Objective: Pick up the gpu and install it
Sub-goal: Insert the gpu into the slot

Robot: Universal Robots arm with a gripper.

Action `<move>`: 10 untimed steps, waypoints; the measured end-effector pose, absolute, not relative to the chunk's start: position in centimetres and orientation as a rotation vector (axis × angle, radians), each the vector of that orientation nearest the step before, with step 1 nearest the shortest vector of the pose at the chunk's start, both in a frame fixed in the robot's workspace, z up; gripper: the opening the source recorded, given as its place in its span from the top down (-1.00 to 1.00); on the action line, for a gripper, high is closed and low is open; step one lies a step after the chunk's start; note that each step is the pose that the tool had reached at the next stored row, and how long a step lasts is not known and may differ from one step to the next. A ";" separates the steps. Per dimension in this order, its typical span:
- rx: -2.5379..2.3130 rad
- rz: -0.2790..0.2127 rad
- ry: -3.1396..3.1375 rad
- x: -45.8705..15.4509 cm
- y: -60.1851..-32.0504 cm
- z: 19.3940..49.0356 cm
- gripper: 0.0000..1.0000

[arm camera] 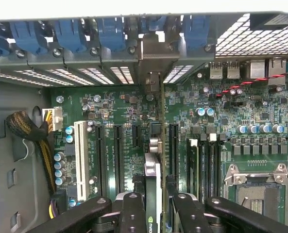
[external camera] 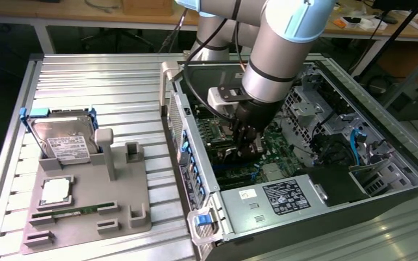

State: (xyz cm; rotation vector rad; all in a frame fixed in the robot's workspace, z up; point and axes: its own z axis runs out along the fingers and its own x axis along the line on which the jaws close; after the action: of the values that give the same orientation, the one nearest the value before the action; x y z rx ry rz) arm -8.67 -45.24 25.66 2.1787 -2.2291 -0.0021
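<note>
The gpu (arm camera: 153, 194) stands on edge inside the open computer case (external camera: 354, 190), seen edge-on over the motherboard's (arm camera: 221, 121) expansion slots (green board, black cooler face). Its silver bracket (arm camera: 152, 53) meets the case's rear slot wall among blue clips.

A black gripper (arm camera: 153, 213) clasps the gpu (arm camera: 152, 179), black-faced with a thin green board edge, above a dark green motherboard (arm camera: 231, 116) lined with black slots and one white slot (arm camera: 81, 160). Blue clips (arm camera: 68, 36) run along 12 o'clock. On the grey tray (external camera: 85, 217) outside sit a silver hard drive (external camera: 63, 142), white-labelled, and a green memory stick (external camera: 74, 211).
</note>
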 end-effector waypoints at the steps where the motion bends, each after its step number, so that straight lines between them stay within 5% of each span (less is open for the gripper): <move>1: 2.178 -0.002 -2.230 -8.7 -45.2 25.6 0.47; 10: 2.172 -0.002 -2.236 -8.8 -45.2 24.9 0.47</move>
State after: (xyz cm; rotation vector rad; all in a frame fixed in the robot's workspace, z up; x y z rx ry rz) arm -8.81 -45.24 24.85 2.1716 -2.2360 -0.0022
